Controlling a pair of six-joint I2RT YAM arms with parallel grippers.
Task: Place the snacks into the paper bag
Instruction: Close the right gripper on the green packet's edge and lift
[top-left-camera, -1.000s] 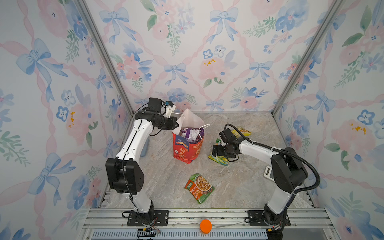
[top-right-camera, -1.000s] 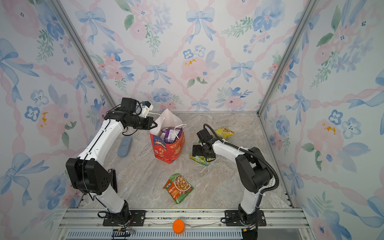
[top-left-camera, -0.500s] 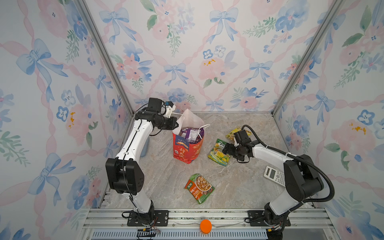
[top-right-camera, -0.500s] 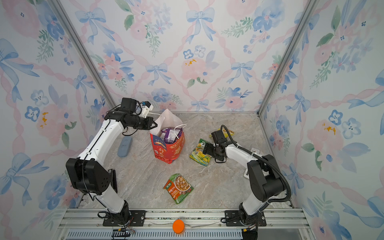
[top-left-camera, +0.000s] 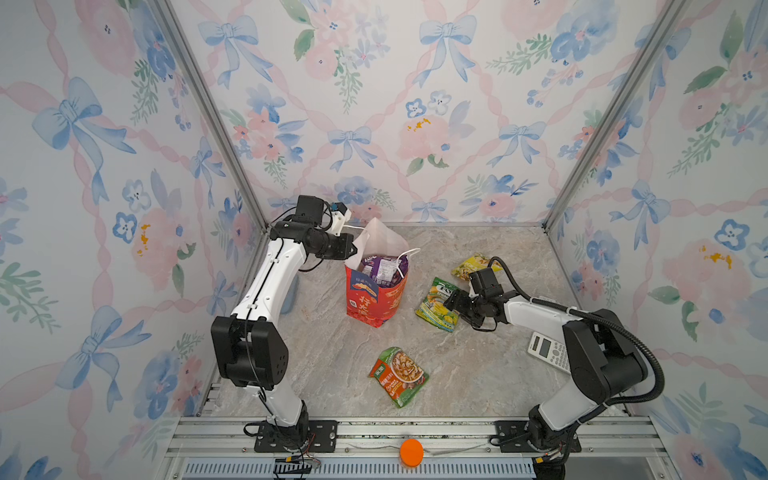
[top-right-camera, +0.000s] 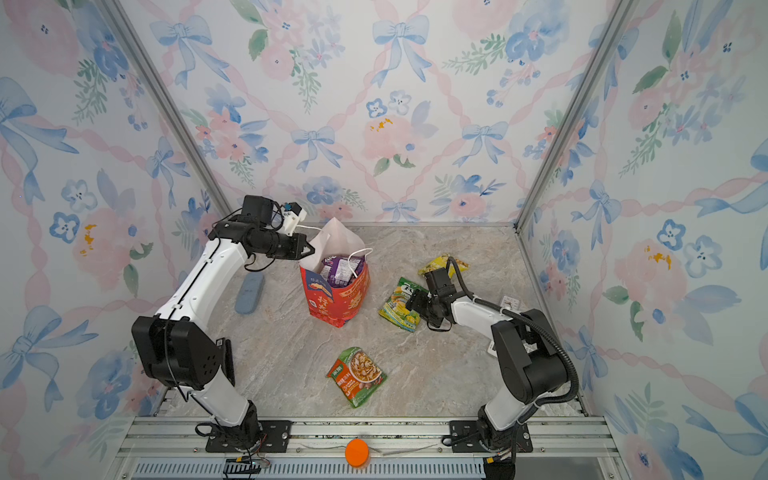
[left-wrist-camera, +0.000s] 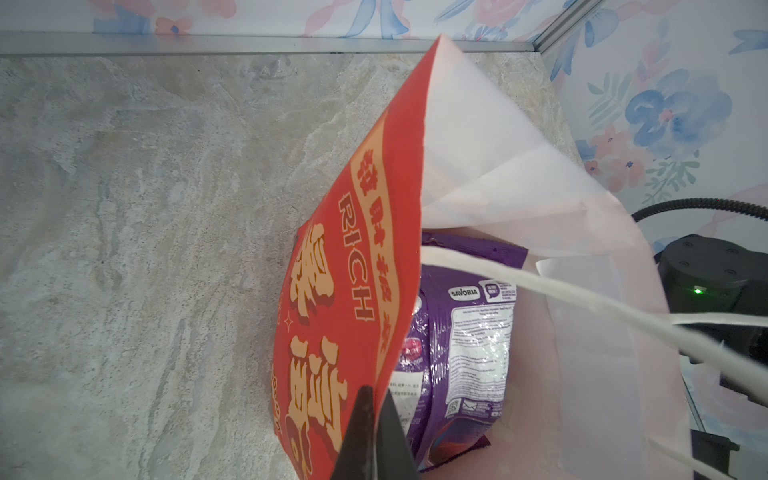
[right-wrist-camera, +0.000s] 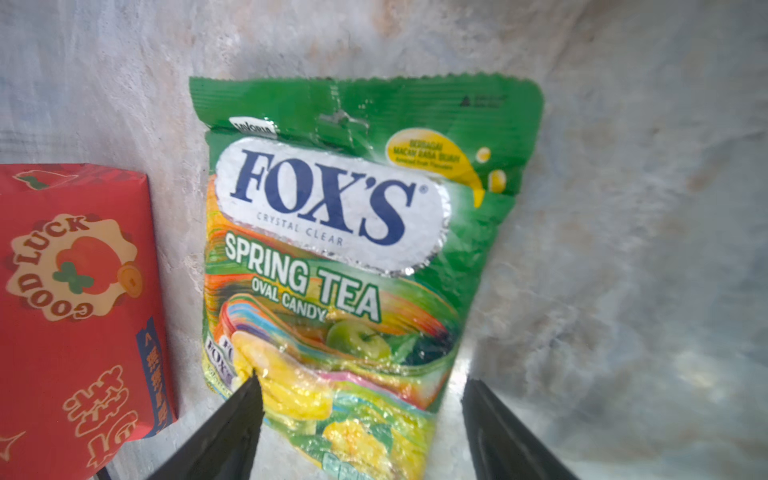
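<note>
Upright on the veined, stone-look tabletop (top-left-camera: 478, 374): one paper bag (top-left-camera: 376, 299) of stiff red paper with gold-white characters, a matte pale inside and white cord handles. Its mouth is pulled wide.

State of left claw (left-wrist-camera: 376, 419): closed, pinching the bag's red wall at the rim (paper sandwiched between both fingers). Just past that claw, inside the bag, are glossy purple packets (left-wrist-camera: 469, 332) of crinkled film. Only one is certain; the count beyond that cannot be told.

State of right claw (right-wrist-camera: 361, 380): jaws wide apart, low over the green FOX'S packet (right-wrist-camera: 332, 249) and straddling its bottom end. One fingertip overlaps the packet's edge and the other stands just clear of it, so there is no grip. The packet is flat and shiny with a saw-tooth top seam. It lies on the tabletop, with the bag just beside it, not touching.

Count outside the bag, three packets:
- the green FOX'S packet
- a yellow packet (top-left-camera: 473, 264) just behind the right claw's wrist
- a green-and-orange packet (top-left-camera: 399, 376) well apart from both claws

One white calculator (top-left-camera: 548, 347) lies back by the right arm's elbow.
</note>
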